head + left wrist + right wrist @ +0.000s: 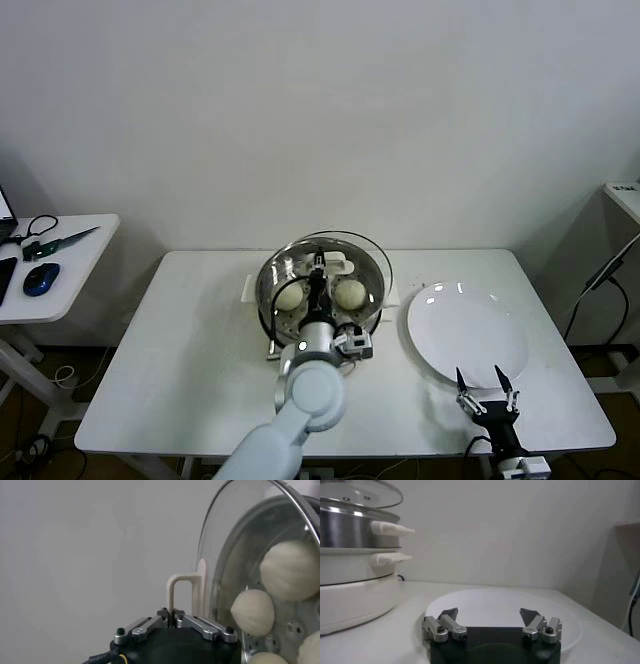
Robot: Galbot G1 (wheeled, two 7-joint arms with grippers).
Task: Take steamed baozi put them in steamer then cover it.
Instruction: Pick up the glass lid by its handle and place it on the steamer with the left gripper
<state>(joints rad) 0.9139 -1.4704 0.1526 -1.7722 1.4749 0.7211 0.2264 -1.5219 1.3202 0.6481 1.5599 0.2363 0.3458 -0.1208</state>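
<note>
since the steamed baozi (290,296) already sit in the steamer (372,300), left end effector (173,621) is clamped on the cover (235,540) handle, holding it tilted over the basket for lowering; right end effector (486,392), fingers apart, waits by the plate (465,330).

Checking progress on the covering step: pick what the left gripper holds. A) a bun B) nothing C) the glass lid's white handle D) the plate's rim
C: the left gripper is shut on the lid handle, holding the cover over the steamer.
</note>
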